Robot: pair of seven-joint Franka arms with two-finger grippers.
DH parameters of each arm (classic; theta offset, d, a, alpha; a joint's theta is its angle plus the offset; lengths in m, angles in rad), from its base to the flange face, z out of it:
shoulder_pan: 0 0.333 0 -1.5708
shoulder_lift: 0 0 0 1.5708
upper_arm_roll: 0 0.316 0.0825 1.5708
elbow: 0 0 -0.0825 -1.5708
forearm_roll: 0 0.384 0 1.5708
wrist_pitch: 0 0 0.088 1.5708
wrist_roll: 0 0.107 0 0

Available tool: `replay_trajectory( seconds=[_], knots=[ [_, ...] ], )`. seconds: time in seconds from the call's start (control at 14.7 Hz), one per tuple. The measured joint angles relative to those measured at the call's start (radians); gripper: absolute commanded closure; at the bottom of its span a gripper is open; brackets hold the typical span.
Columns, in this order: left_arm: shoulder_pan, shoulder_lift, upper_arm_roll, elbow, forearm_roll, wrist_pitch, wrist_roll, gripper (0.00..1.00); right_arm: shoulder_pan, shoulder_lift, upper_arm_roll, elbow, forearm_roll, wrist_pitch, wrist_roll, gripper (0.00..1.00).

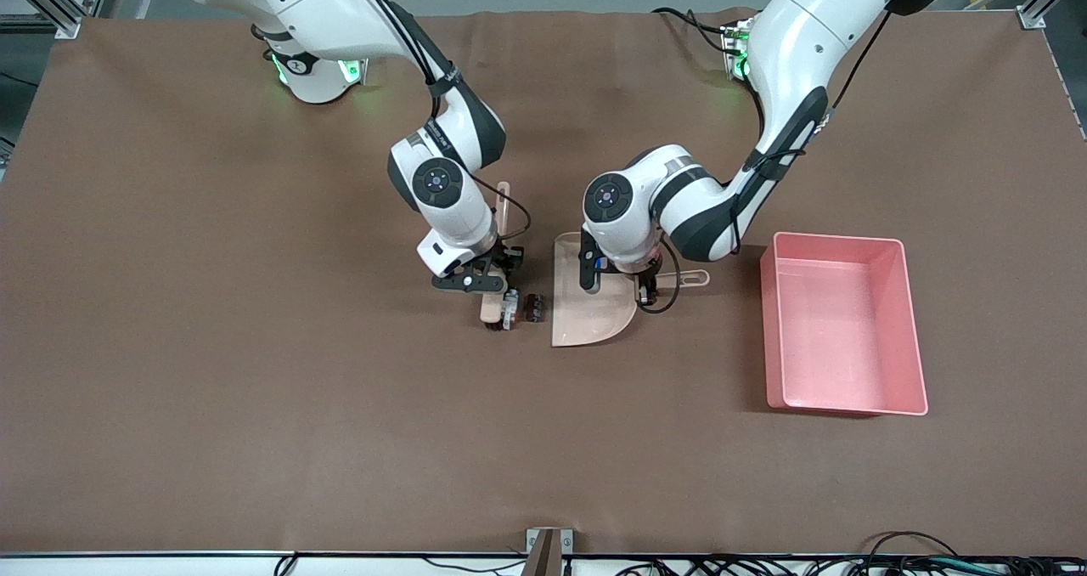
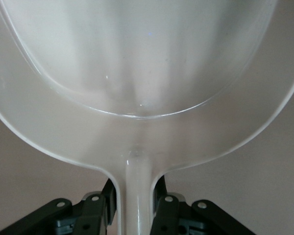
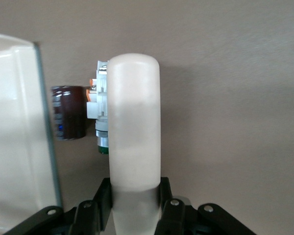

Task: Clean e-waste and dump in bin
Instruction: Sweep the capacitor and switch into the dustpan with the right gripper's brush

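Note:
The e-waste lies on the brown table between a brush and a dustpan: a whitish-grey part (image 1: 510, 310) (image 3: 99, 115) touches the brush head, and a dark brown block (image 1: 534, 307) (image 3: 68, 112) sits beside it, a short way from the dustpan's open edge. My right gripper (image 1: 486, 280) (image 3: 135, 188) is shut on the beige brush (image 1: 503, 206) (image 3: 134, 122). My left gripper (image 1: 650, 285) (image 2: 135, 188) is shut on the handle of the beige dustpan (image 1: 586, 300) (image 2: 137, 73), which rests on the table with nothing in it. The pink bin (image 1: 841, 330) stands toward the left arm's end of the table.
The brown mat (image 1: 255, 389) covers the whole table. The bin's inside shows nothing in it. A bracket (image 1: 548, 546) and cables sit at the table edge nearest the front camera.

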Motion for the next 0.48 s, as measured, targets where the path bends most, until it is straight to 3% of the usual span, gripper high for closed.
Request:
replay_trajectory(
  seconds=[0.48],
  knots=[
    [-0.007, 0.01, 0.0, 0.014, 0.0, -0.003, -0.006, 0.77, 0.045, 0.038, 0.001, 0.049, 0.006, 0.002, 0.004, 0.99]
  ],
)
